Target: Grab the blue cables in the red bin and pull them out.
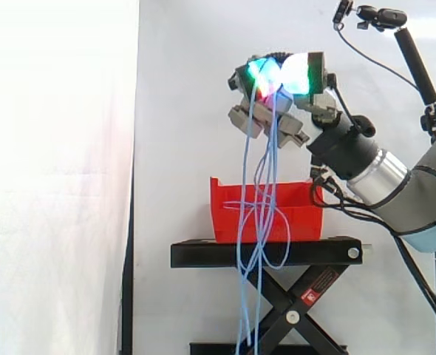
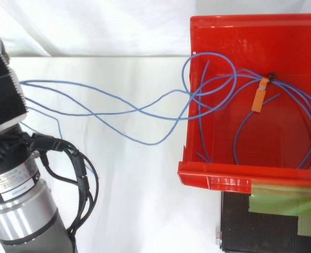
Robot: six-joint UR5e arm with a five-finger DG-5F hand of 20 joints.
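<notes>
Nothing can be read. A red and white sticker [image 1: 318,285] sits on a leg of the black stand [image 1: 266,253], its print too small to make out. A rectangular white label [image 2: 10,179] on the arm [image 2: 23,219] carries tiny dark print, likewise illegible. The orange tag [image 2: 258,99] on the cables [image 2: 108,108] looks plain.

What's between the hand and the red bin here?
Only the blue cables: in the side view, strands run from the hand curled round them down to the red bin, with nothing else in that gap.
</notes>
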